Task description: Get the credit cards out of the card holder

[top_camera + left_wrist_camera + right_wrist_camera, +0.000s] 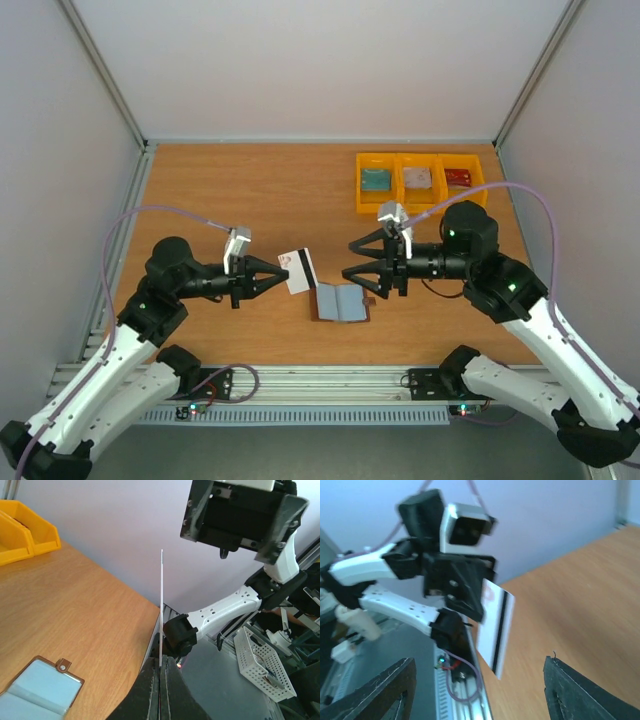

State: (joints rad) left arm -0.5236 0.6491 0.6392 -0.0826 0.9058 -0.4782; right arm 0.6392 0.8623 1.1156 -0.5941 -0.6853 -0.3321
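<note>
white striped card [298,270] is out — left fingers [282,277] clamped on it, right fingers [349,260] apart facing it, high above the table. probably yellow bins [397,186] next.
</note>
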